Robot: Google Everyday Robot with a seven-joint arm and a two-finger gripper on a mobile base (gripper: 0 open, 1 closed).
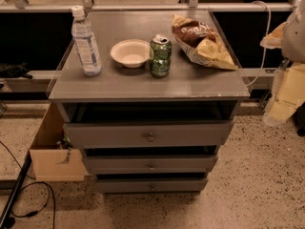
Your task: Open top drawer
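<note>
The top drawer is the widest grey front of the three, with a small round metal knob at its centre. It stands out a little from the grey cabinet, with a dark gap above its front. The two narrower drawers sit below it. My gripper is at the right edge of the camera view, level with the cabinet's top right corner and to the right of it. It is apart from the drawer and holds nothing that I can see.
On the cabinet top stand a water bottle, a white bowl, a green can and a chip bag. A cardboard box sits at the cabinet's left. Cables lie on the speckled floor.
</note>
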